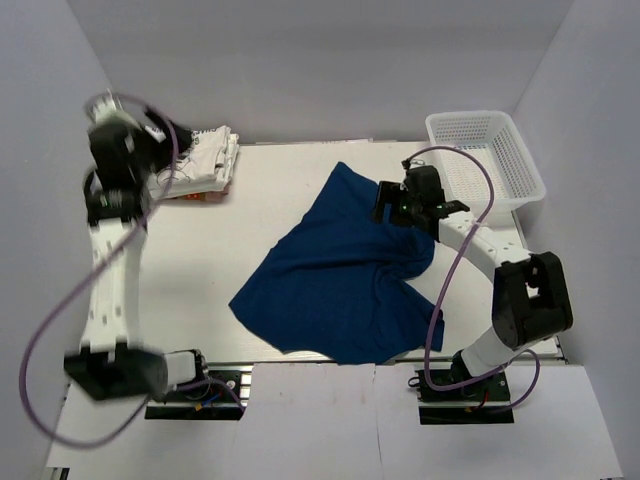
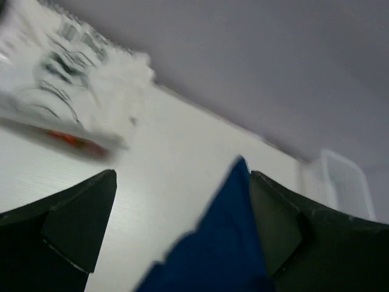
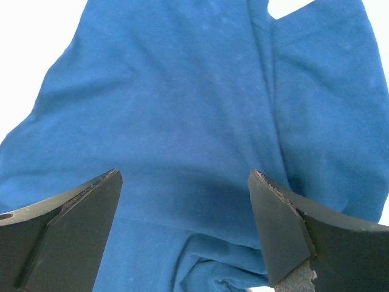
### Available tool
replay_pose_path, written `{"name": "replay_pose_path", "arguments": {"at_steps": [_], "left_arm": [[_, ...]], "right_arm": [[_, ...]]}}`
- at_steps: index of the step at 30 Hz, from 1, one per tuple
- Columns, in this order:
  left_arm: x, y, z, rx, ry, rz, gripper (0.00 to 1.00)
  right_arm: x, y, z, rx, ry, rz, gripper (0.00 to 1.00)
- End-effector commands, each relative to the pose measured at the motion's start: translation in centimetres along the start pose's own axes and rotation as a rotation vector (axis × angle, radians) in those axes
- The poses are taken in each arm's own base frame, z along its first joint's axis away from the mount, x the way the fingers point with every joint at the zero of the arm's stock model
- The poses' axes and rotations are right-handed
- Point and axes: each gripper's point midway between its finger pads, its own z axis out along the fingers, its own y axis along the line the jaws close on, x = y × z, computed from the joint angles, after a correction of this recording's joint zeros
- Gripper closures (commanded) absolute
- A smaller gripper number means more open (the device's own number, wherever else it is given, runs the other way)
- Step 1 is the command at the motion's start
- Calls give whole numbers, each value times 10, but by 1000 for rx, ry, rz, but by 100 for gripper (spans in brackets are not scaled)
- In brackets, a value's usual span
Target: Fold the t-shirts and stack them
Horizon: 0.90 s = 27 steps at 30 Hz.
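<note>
As the top view shows, navy t-shirt [image 1: 330, 290]: spread rumpled on the worktop [image 1: 270, 190] — white t-shirts [image 1: 205, 158] stacked far left.
Left wrist, left end effector [image 2: 182, 182]: fingers wide, near the white stack.
Right wrist, right end effector [image 3: 183, 177]: fingers wide — above the navy cloth.
</note>
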Motion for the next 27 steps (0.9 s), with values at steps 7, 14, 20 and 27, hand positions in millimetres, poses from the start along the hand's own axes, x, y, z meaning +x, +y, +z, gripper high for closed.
{"name": "replay_pose_path", "arguments": {"at_steps": [7,14,20,27], "left_arm": [[234,4,-94,251,465,-207,1],[338,30,-113,194,714,-204,1],[410,48,-91,5,909,-84,1],[429,83,-58,-264,925,53,1]], "right_arm": [[10,-18,63,120,92,88,10],[30,-30,87,161,128,169,10],[58,-42,82,181,164,195,10],[112,-66,37,280,218,249,10]]}}
